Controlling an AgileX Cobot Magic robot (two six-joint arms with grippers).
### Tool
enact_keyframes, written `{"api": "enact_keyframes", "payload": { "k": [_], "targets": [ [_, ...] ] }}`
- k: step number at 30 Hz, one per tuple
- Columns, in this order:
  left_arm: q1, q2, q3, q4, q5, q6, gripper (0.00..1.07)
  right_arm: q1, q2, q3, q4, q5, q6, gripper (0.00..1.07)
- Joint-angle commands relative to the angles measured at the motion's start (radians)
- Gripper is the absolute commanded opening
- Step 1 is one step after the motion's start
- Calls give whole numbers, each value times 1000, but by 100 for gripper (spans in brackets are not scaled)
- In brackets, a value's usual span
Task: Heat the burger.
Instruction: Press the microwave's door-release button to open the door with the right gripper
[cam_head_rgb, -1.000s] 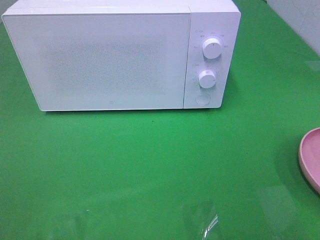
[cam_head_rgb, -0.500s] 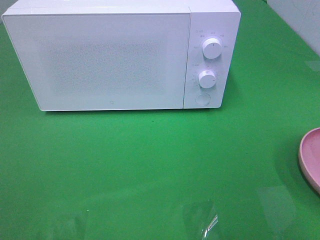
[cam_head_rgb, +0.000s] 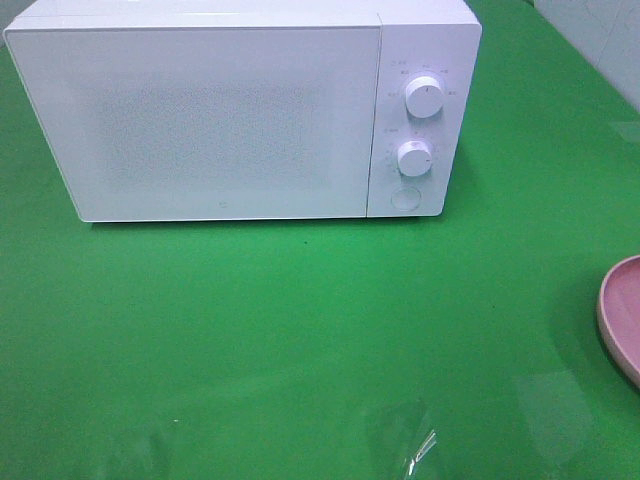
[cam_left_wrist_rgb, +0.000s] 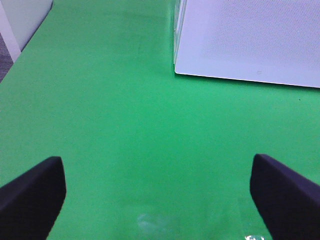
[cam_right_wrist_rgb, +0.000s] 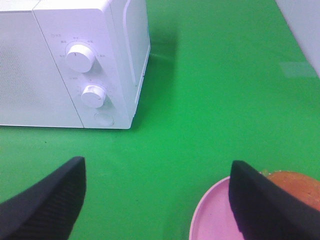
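The burger (cam_right_wrist_rgb: 296, 184) shows only in the right wrist view, as a golden-brown bun top on the pink plate (cam_right_wrist_rgb: 214, 220), partly hidden behind one dark fingertip (cam_right_wrist_rgb: 260, 205). My right gripper (cam_right_wrist_rgb: 157, 169) hangs open above the green table, just short of the plate, with nothing between its fingers. Over bare green table near the microwave's lower left corner, my left gripper (cam_left_wrist_rgb: 157, 170) is also open and empty. The white microwave (cam_head_rgb: 220, 120) stands at the back with its door closed. Neither gripper appears in the exterior view.
The microwave's two knobs (cam_head_rgb: 424, 98) and a round button (cam_head_rgb: 404, 197) are on its right panel. The pink plate (cam_head_rgb: 625, 315) pokes in at the right edge of the exterior view. A green cloth (cam_head_rgb: 300, 330) covers the table.
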Motion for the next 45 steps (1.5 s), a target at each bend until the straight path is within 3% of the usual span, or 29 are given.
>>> {"api": "enact_keyframes", "payload": {
  "k": [1,14,18,24,34,38,42,44,45],
  "targets": [
    [1,-16,-1,-9,-18,-8,92,-2,59,-8,-1,-76,-5,76],
    [1,-16,-1,-9,-18,-8,92,-2,322,-8,-1,-266,-5,76],
    [1,-16,-1,-9,-18,-8,92,-2,378,10,-3,-403,-5,76],
    [1,-16,-1,-9,-18,-8,92,-2,489,145,3,-799,-5,76],
    [1,-16,-1,-9,-18,-8,92,-1,663,202,8,-1092,-48,76],
    [1,-16,-1,-9,-18,-8,92,36,721,202,65,-1132,-99,76],
    [1,-16,-1,-9,-18,-8,92,141,792,202,203,-1204,-263,76],
    [1,-16,-1,-9,-18,-8,92,257,859,202,338,-1273,-368,76],
    [1,-16,-1,-9,-18,-8,92,257,859,202,338,-1273,-368,76]
  ]
}}
